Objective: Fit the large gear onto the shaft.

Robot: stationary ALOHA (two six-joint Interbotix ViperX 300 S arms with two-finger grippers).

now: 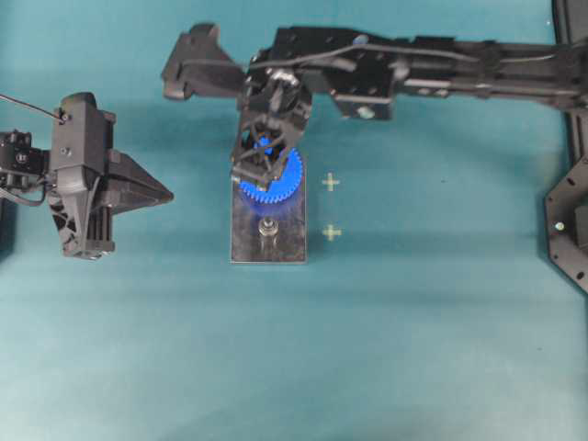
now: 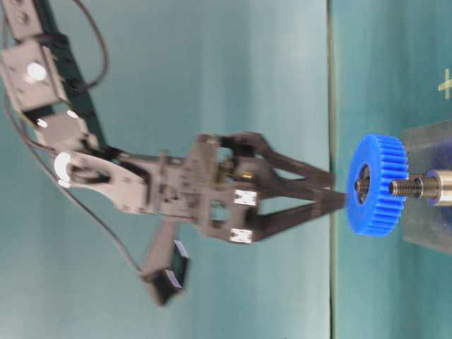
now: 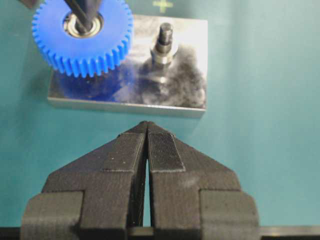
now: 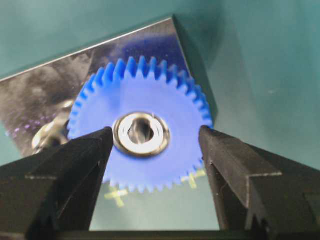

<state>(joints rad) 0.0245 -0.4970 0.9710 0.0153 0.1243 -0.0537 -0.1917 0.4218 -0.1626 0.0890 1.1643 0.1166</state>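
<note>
The large gear, bright blue with a silver hub, lies level over one end of the grey plate. It hides the shaft except for the tip, which shows in the hole of its hub. My right gripper hovers just above it, open, one finger on each side of the hub and nothing held. From the side, the right gripper has its fingertips at the face of the gear. The twin pin stands bare beside the gear. My left gripper is shut and empty, a short way off the plate's long edge.
The right arm reaches in from the right over the far side of the teal table. Two yellow cross marks lie just right of the plate. The left gripper hangs to the left of the plate.
</note>
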